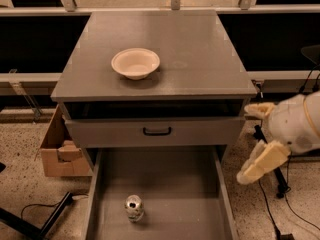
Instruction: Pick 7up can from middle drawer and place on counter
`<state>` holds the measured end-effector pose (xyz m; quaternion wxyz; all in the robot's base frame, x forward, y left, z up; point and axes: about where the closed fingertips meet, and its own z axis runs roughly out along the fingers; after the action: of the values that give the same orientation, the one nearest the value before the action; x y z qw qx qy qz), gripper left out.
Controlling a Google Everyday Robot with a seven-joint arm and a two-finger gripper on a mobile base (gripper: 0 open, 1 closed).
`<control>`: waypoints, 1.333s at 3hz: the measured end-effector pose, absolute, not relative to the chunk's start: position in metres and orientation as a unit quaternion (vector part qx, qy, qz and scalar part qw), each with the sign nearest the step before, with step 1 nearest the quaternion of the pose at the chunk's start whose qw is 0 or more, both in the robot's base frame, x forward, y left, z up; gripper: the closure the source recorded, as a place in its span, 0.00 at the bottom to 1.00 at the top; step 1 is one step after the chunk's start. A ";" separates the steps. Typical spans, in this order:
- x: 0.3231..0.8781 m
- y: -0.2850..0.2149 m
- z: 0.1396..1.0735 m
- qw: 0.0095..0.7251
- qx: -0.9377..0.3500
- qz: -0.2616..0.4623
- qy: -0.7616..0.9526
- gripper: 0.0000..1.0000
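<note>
The 7up can stands upright on the floor of the open middle drawer, near its front and left of centre. The counter is the grey top of the cabinet above. My gripper hangs to the right of the cabinet, outside the drawer's right wall, at about the height of the closed drawer front. Its two cream fingers stand wide apart and hold nothing. The can is well to the left of the gripper and lower.
A cream bowl sits on the counter, left of centre. A closed drawer front with a black handle is above the open drawer. A cardboard box stands on the floor at the left. Cables and a stand foot lie on the floor at the right.
</note>
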<state>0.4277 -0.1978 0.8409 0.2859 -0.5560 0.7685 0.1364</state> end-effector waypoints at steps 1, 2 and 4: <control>0.418 -0.167 0.764 0.388 -0.500 0.225 0.741 0.00; 0.407 -0.150 0.734 0.456 -0.450 0.278 0.716 0.00; 0.407 -0.143 0.726 0.464 -0.449 0.287 0.708 0.00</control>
<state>0.4067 -0.1432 0.7264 0.4639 -0.4485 0.7082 0.2866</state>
